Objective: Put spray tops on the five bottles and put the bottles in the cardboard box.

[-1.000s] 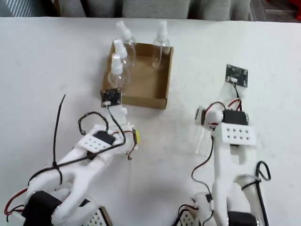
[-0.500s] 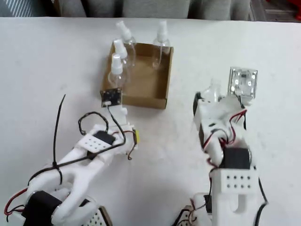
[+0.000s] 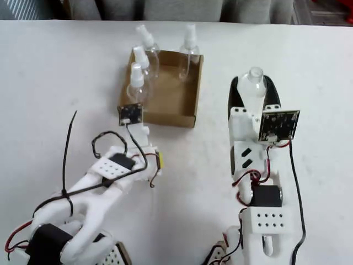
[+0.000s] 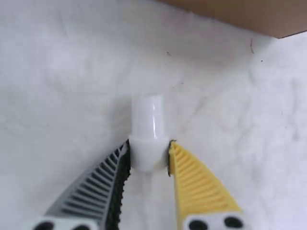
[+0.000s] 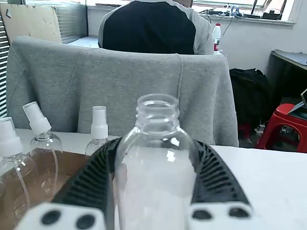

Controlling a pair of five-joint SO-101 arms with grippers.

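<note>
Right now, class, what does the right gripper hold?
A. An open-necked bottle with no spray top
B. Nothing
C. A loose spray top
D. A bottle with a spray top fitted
A: the right gripper is shut on the bottle, whose neck is open and bare; the loose spray top is in the left gripper.

The white table (image 3: pixel 44 66) is lit brightly and evenly; faint shadows are cast beneath the arms (image 3: pixel 105 176), with daylight seen through rear windows (image 5: pixel 268 5).
</note>
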